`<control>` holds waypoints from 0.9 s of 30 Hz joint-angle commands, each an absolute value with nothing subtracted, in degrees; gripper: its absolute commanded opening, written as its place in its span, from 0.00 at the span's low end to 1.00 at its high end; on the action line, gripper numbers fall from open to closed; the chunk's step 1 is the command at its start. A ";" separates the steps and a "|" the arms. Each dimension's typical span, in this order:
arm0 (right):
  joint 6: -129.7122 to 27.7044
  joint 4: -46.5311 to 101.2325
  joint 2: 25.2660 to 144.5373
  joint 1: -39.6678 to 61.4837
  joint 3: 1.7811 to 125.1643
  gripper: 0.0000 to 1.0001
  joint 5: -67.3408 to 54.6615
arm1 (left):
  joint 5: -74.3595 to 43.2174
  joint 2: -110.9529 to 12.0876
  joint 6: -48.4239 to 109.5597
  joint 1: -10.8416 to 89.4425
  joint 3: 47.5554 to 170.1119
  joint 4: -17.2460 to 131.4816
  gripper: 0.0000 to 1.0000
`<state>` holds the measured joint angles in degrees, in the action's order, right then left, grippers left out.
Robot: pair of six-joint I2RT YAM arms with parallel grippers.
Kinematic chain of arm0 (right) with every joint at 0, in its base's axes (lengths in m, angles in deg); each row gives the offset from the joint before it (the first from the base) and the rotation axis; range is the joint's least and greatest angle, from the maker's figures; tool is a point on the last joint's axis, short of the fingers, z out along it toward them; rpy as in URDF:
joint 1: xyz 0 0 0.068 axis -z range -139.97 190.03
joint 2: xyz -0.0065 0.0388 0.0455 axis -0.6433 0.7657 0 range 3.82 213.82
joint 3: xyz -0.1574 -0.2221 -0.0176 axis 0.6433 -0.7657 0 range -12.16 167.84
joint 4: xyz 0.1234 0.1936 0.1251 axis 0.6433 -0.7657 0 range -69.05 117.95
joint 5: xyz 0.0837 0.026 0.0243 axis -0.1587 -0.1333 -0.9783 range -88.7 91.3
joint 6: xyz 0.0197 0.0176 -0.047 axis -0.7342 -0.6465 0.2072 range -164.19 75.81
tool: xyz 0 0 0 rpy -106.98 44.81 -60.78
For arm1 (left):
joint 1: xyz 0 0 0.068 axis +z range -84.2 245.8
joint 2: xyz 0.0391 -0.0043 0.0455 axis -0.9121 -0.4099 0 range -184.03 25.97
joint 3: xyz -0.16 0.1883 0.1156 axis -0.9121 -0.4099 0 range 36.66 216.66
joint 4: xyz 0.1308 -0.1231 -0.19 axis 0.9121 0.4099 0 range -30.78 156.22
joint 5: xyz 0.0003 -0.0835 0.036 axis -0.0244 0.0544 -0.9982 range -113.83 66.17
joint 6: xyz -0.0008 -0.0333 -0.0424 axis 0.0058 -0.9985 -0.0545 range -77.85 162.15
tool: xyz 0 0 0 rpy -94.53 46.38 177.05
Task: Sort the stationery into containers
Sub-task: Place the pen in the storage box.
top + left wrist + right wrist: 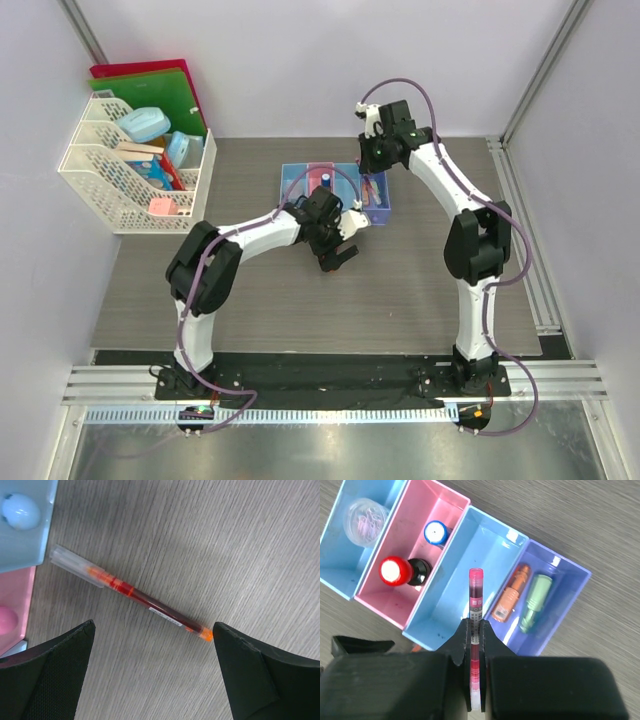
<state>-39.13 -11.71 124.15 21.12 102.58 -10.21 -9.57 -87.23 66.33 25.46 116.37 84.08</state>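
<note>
Right gripper [476, 630] clamped on red pen [476, 592], tip toward 12 o'clock over light-blue bin [462, 550]; left gripper [154, 626] wide open over second pen [150, 606].

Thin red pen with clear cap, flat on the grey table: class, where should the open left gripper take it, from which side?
Mid-barrel of the thin red pen, from above: it lies flat on the grey table, slanted between the open fingers of the left gripper; probably turn them across it.

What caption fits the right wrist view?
Right gripper holds a red pen above the empty light-blue bin.
</note>
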 commanded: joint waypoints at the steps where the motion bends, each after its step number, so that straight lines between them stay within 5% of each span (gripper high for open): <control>1: -42.95 -4.06 125.11 20.87 104.82 0.01 -14.25 | -9.77 -87.93 65.70 24.76 118.49 82.34 1.00; 11: -47.44 1.58 131.17 20.44 110.35 0.01 -18.03 | -9.95 -88.99 65.97 24.14 118.23 82.51 0.99; 17: -47.35 2.90 133.02 19.82 109.84 0.01 -18.04 | -9.51 -89.43 66.32 23.88 118.31 83.21 0.91; 27: -46.12 5.53 132.41 19.82 101.84 0.01 -17.16 | -8.36 -90.40 67.02 23.79 120.16 86.64 0.61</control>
